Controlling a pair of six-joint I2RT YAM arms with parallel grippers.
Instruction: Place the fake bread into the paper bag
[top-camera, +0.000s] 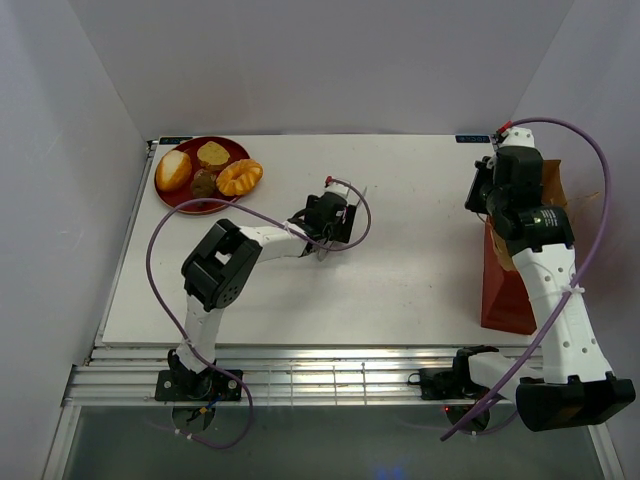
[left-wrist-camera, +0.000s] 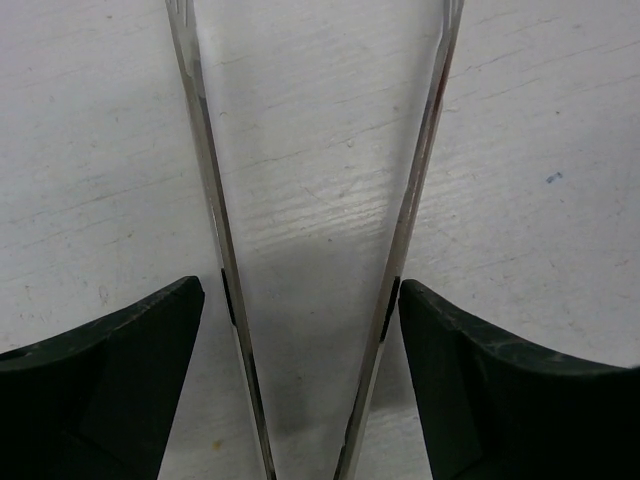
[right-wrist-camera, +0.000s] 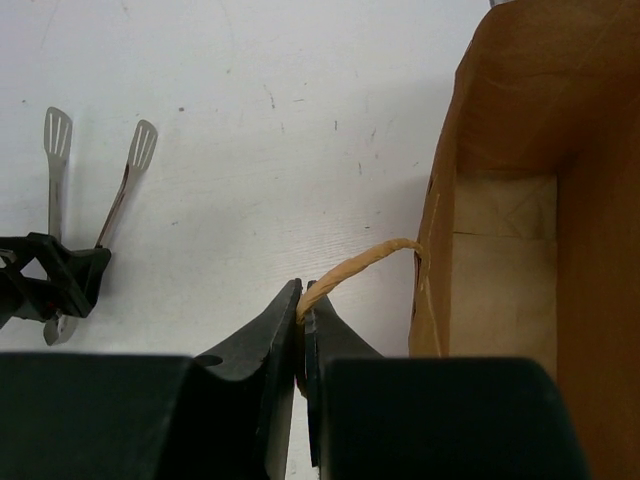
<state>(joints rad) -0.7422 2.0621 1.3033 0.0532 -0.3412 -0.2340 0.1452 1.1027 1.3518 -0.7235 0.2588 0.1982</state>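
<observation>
Four toy breads lie on a red plate (top-camera: 186, 205) at the far left: a golden oval roll (top-camera: 173, 170), a yellow-brown piece (top-camera: 212, 154), a dark brown piece (top-camera: 204, 182) and an orange ridged bun (top-camera: 240, 177). My left gripper (top-camera: 335, 215) is mid-table, open around metal tongs (left-wrist-camera: 212, 200) whose arms spread open between its fingers (left-wrist-camera: 300, 330). The reddish-brown paper bag (top-camera: 505, 285) stands at the right edge. My right gripper (right-wrist-camera: 303, 300) is shut on the bag's pale string handle (right-wrist-camera: 360, 265). The bag's lighter inside (right-wrist-camera: 500, 230) looks empty.
The tongs' slotted tips (right-wrist-camera: 143, 145) point toward the far side of the white table (top-camera: 400, 280). White walls close in the table at the left, back and right. My right arm (top-camera: 560, 310) leans over the bag.
</observation>
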